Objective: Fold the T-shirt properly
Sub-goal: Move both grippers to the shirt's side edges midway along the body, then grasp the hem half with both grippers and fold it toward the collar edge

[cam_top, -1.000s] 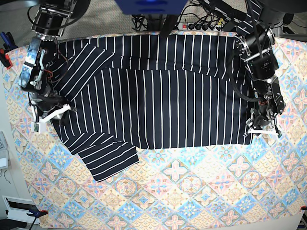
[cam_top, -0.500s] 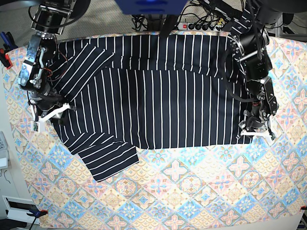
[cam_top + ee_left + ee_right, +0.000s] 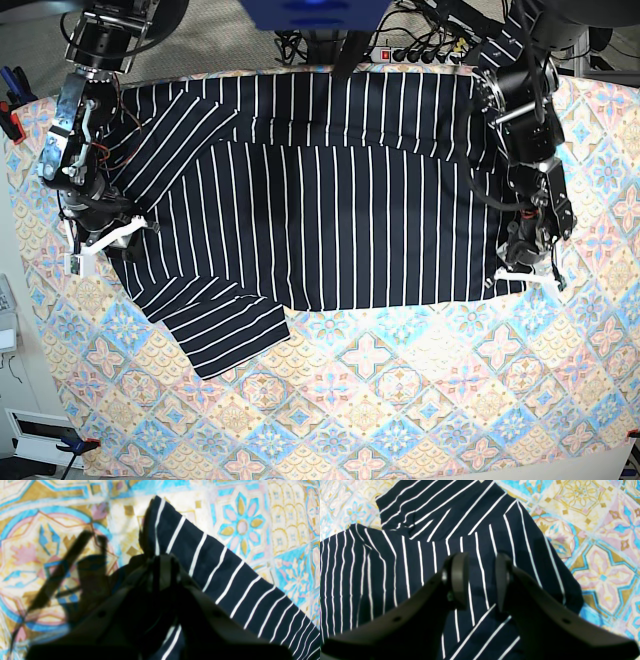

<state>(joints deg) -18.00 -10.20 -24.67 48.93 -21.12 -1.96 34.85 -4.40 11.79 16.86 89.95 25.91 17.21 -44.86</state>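
Note:
The dark pinstriped T-shirt (image 3: 330,200) lies spread across the far half of the table, with one sleeve (image 3: 225,335) sticking out at the lower left. My left gripper (image 3: 522,275) is at the shirt's lower right hem corner. In the left wrist view it (image 3: 162,565) is shut on that corner of the T-shirt (image 3: 225,562), which bunches up at the fingertips. My right gripper (image 3: 100,242) is over the shirt's left edge. In the right wrist view it (image 3: 481,580) is open just above the T-shirt (image 3: 420,530), with cloth showing between the jaws.
The pastel patterned tablecloth (image 3: 400,400) covers the table, bare along the near half. A power strip and cables (image 3: 420,52) lie behind the far edge. Clamps (image 3: 8,115) hold the cloth at the left edge.
My left gripper has moved inward, to the left in the base view, and closed on the lower right hem corner. My right arm has barely moved.

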